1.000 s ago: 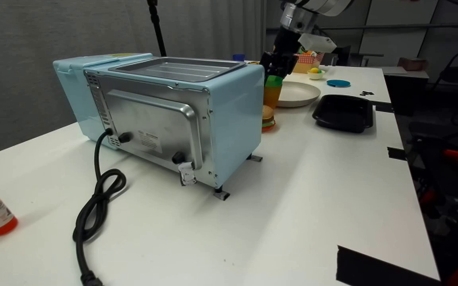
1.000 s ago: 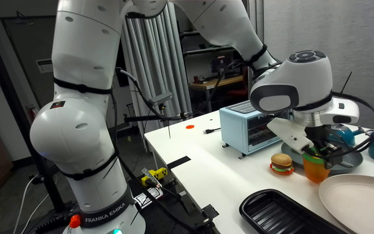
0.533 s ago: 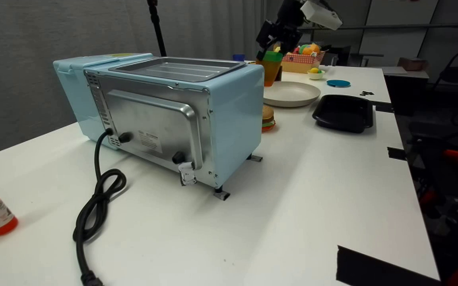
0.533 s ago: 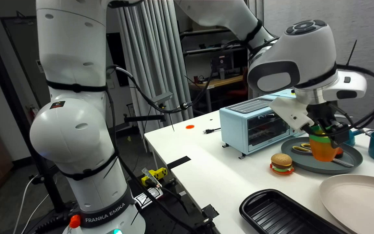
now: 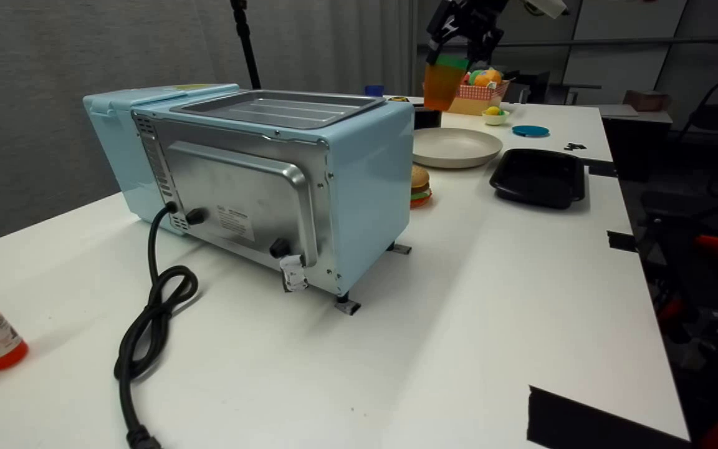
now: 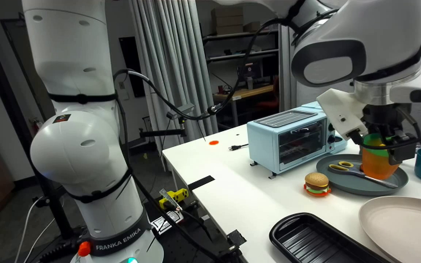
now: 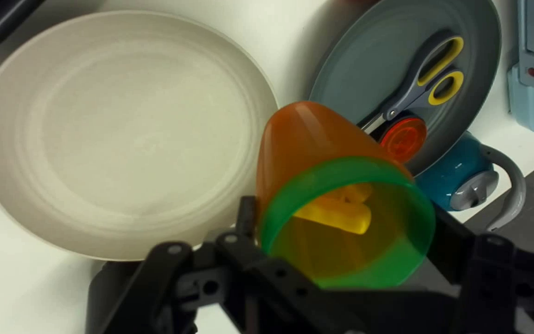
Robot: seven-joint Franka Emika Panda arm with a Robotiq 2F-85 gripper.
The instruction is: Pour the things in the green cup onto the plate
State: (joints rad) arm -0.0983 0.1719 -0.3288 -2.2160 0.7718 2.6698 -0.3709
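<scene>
While the end effector (image 7: pixel 348 231) grips the green-rimmed orange cup (image 5: pixel 444 85), the plate (image 7: pixel 128 134) lies lower, toward the worktop's (image 6: pixel 243 197) robot-side edge.

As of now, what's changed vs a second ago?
The gripper has carried the green-rimmed orange cup upward and a little toward picture right in both exterior views. Nothing newly grasped or let go; the cup was already held. Unmoved: cream plate, black tray, toy hamburger, light-blue toaster oven.
</scene>
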